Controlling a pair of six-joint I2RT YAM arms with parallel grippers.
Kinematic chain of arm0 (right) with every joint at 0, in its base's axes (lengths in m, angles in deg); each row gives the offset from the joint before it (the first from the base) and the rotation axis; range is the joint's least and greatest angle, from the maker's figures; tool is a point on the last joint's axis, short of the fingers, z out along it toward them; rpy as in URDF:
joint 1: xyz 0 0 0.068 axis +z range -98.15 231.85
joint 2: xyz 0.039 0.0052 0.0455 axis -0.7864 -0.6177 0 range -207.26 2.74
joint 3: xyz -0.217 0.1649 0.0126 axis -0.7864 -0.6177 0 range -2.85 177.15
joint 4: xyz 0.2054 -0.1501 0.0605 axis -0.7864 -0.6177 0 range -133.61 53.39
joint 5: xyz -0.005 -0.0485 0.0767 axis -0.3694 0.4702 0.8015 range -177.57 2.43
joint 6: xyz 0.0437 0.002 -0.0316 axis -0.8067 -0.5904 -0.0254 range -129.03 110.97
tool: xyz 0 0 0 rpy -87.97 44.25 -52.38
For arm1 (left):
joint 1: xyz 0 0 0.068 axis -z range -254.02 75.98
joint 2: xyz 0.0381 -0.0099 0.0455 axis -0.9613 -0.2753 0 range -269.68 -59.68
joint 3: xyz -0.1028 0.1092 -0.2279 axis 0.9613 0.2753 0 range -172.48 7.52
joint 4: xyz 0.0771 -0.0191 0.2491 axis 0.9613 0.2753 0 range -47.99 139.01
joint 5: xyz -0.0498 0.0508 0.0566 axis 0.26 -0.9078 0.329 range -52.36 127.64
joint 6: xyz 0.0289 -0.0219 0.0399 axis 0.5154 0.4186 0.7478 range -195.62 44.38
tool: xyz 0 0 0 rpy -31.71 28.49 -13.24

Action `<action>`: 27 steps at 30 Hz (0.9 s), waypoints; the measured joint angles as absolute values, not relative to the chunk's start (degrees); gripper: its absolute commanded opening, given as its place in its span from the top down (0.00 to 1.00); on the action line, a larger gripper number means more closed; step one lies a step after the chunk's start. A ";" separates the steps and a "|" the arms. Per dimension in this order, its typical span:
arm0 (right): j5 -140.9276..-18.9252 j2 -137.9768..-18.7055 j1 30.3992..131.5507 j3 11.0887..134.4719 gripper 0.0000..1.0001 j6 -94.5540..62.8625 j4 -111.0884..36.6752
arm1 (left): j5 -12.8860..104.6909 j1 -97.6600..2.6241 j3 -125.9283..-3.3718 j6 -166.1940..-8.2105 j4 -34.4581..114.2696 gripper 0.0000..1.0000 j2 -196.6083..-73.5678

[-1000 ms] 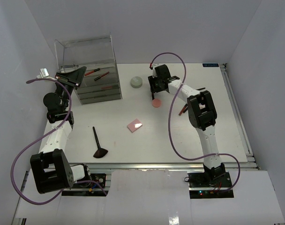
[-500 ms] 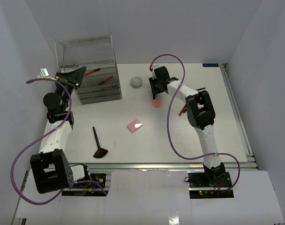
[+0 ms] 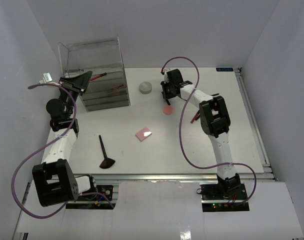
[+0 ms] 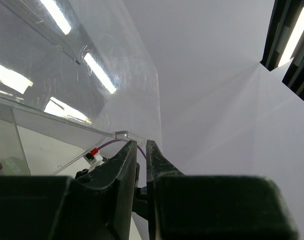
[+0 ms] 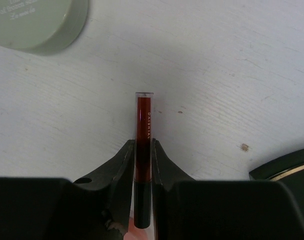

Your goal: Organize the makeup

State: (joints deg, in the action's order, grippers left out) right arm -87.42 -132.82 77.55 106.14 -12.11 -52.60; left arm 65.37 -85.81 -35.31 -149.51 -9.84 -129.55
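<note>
Right fingers (image 5: 123,165) tight around red stick (image 5: 143,127), its white lettering partly readable.

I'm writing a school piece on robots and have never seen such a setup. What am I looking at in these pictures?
Two robot arms are bolted at the near edge of a white table, each ending in a two-finger gripper. The wide picture looks down from above and behind them; the other two come from a camera on each wrist. On the table are a clear drawer box, a grey round jar, a pink disc, a pink square compact and a black brush. The right gripper is clamped on a slim red stick. The left gripper, jaws almost together, is at the box's corner; whether it pinches the plastic I cannot tell.
</note>
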 measured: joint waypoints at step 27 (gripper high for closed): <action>-66.94 -103.29 103.54 88.30 0.92 63.02 -59.70 | 65.72 -85.81 -36.45 -149.51 -8.95 0.75 -129.57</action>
